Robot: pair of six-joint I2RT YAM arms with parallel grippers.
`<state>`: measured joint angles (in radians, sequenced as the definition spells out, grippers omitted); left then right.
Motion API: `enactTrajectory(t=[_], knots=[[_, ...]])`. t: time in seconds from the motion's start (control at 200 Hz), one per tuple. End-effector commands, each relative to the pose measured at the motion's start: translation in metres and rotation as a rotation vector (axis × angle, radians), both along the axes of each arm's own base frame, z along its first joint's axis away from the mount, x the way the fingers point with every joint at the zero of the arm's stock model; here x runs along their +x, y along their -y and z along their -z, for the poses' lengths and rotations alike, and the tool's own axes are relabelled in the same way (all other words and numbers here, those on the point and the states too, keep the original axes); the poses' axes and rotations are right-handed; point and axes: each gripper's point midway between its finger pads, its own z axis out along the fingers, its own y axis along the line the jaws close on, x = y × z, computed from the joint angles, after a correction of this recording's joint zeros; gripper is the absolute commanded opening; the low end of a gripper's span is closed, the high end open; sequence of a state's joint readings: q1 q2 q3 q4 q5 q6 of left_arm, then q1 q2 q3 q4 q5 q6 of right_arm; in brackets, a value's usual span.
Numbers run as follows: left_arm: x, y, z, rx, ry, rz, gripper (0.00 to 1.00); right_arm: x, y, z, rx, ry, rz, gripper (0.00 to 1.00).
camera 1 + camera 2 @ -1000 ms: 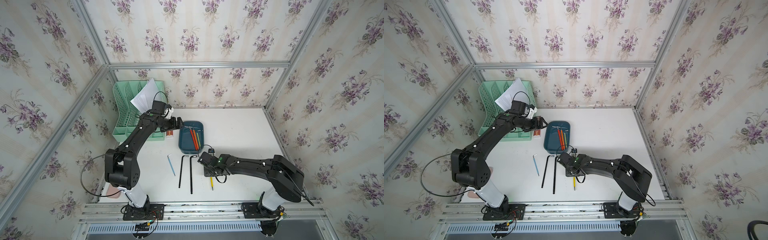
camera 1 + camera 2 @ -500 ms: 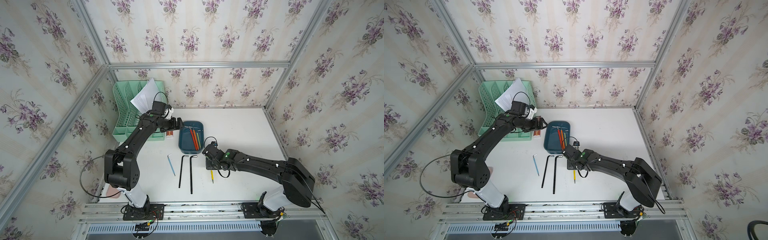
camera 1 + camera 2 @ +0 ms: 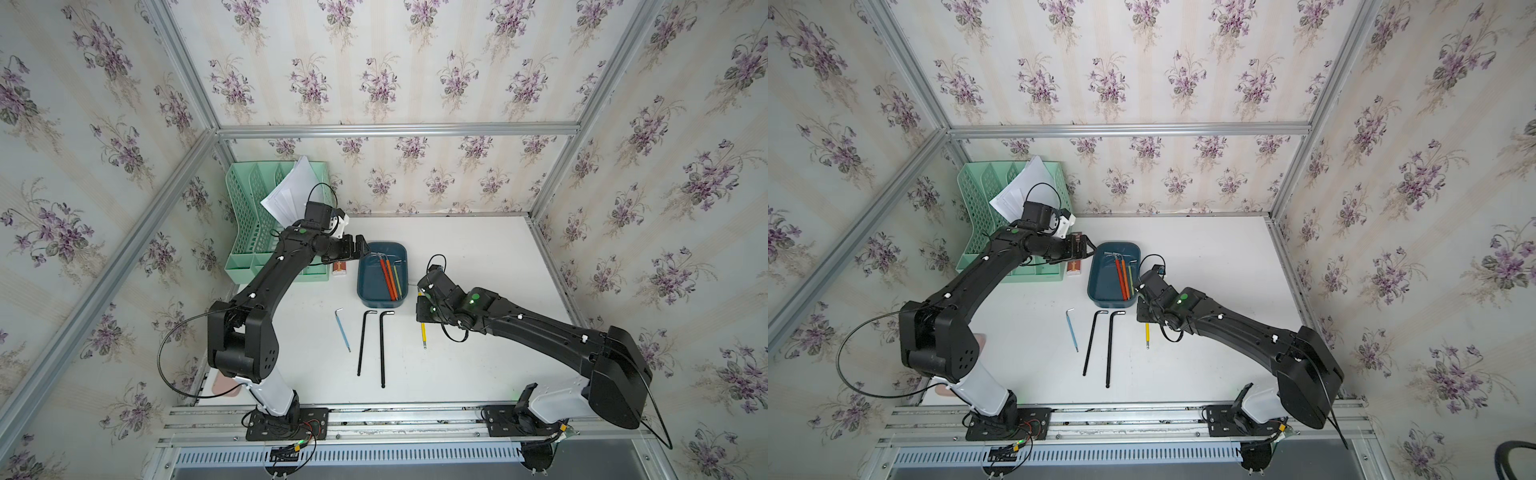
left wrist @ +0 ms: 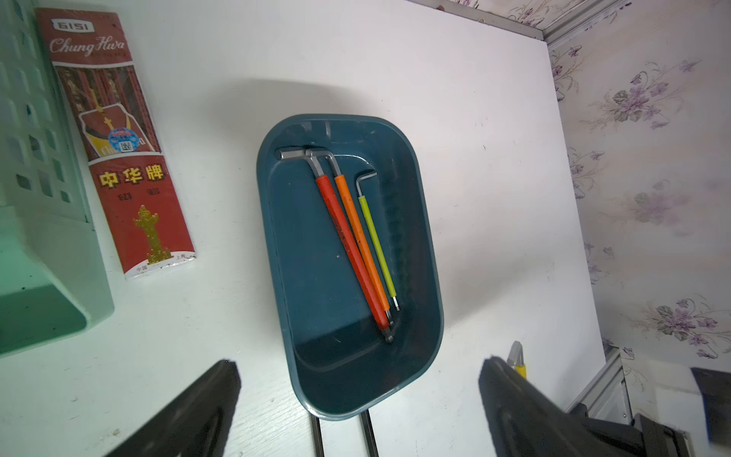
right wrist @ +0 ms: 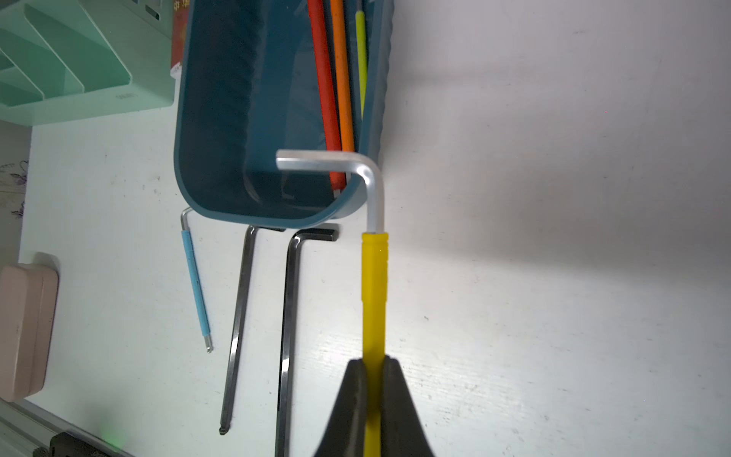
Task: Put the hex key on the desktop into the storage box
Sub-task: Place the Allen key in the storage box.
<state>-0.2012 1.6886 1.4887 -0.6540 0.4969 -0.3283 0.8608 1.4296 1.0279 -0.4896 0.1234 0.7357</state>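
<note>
The teal storage box [image 3: 382, 274] sits on the white desktop [image 3: 478, 257] and holds a red [image 4: 348, 241], an orange and a green hex key. My right gripper [image 5: 374, 362] is shut on the yellow-sleeved hex key [image 5: 374, 277] just off the box's near right corner. In the right wrist view the key's bare bent end reaches across the box rim [image 5: 348, 205]. A blue hex key [image 3: 343, 330] and two black ones [image 3: 361, 343] [image 3: 382, 347] lie in front of the box. My left gripper [image 4: 358, 363] is open and empty at the box's far left side.
A mint-green file organizer [image 3: 266, 232] with papers stands at the back left. A red pencil carton [image 4: 118, 150] lies between it and the box. A pink case [image 5: 23, 332] rests at the front left edge. Aluminium rails border the table.
My right gripper has carried the yellow hex key a little back from the table's front toward the box's near right corner. The left arm has not moved.
</note>
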Motion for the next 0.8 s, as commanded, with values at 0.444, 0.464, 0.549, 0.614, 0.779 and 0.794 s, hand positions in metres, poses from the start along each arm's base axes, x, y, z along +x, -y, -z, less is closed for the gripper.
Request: enactTrajectory(t=[0.444,0.464,0.549,0.614,0.779,0.794], knots=[[0.0,0.02,0.009,-0.101,-0.065,0.049,0.99,0.047,-0.04,-0.035,0.129,0.048,-0.092,0.0],[0.0,0.02,0.008,-0.099,-0.063,0.048,0.99,0.048,-0.041,-0.035,0.127,0.051,-0.094,0.0],[0.002,0.016,0.005,-0.084,-0.056,0.039,0.99,0.053,-0.044,-0.034,0.126,0.045,-0.101,0.0],[0.002,0.012,0.005,-0.075,-0.051,0.032,0.99,0.057,-0.048,-0.033,0.134,0.039,-0.109,0.0],[0.007,0.003,0.007,-0.1,-0.066,-0.005,0.99,0.069,-0.058,-0.034,0.129,0.04,-0.131,0.0],[0.007,0.003,0.006,-0.102,-0.066,-0.004,0.99,0.071,-0.059,-0.035,0.13,0.042,-0.131,0.0]])
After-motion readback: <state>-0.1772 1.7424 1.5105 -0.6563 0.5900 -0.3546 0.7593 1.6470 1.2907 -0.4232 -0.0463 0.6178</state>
